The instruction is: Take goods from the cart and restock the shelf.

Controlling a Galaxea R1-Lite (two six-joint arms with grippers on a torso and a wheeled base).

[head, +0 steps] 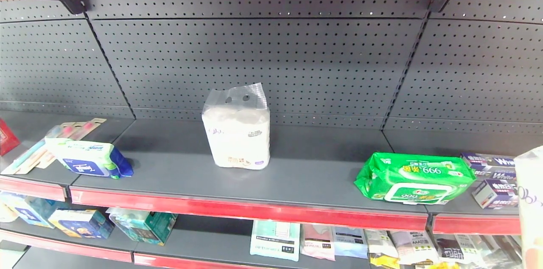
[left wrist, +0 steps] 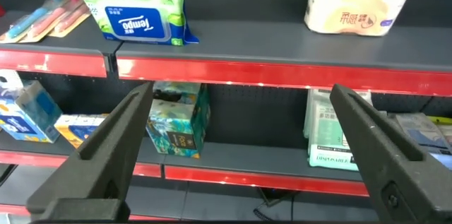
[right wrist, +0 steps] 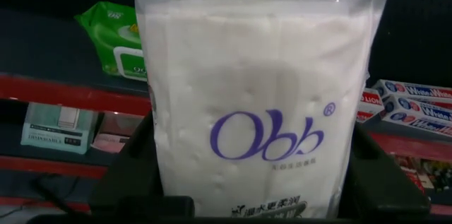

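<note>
on the shelf (head: 314,167): tissue pack (head: 236,133) at centre, wipes pack (head: 89,158) left, wipes packet (head: 413,177) right

green wipes (head: 415,177) lie flat. toothpaste boxes (head: 492,175) just beside, on their right. blue wipes (head: 85,158) well apart to their left; toothbrushes (head: 74,129) farther left still.

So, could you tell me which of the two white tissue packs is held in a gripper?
The tissue pack at the robot's right, clamped in the right gripper; the other pack stands free at the middle of the shelf.
</note>
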